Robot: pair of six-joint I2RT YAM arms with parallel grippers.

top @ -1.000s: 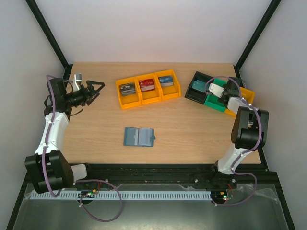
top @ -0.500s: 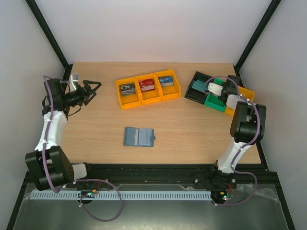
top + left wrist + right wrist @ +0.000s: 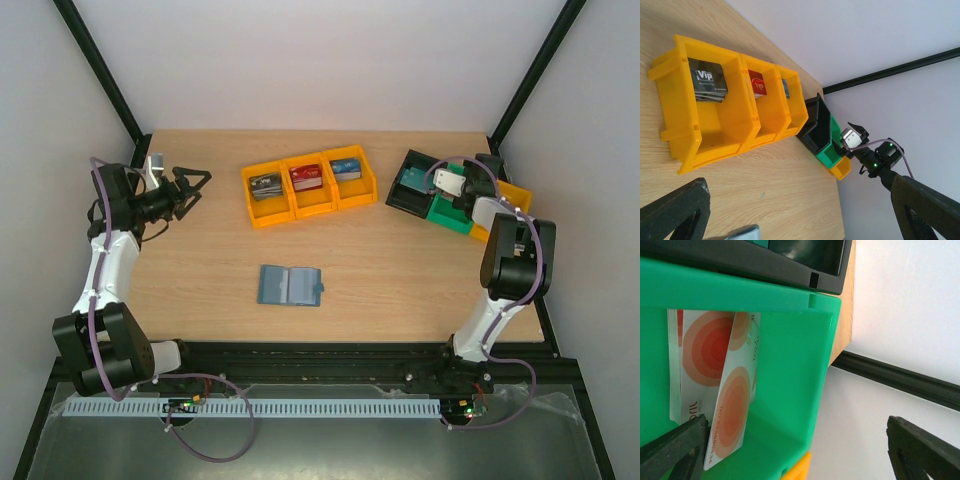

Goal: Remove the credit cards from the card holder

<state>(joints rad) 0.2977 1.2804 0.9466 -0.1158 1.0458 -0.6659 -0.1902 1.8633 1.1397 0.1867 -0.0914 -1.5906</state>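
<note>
Card holder [image 3: 290, 285], open flat mid-table; right gripper [image 3: 796, 422], jaws spread over red-and-white credit cards [image 3: 715, 390] in green bin [image 3: 790, 305], apparently depositing; left gripper [image 3: 200, 188], spread, idle; next, reach for holder.

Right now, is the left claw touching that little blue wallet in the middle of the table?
Apart. The top view shows the left gripper far off to the left of the card holder, with a wide gap between them.

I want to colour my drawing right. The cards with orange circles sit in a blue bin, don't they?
Not blue. The bin holding the orange-circle cards is green, as the right wrist view shows; the cards do sit in it.
</note>
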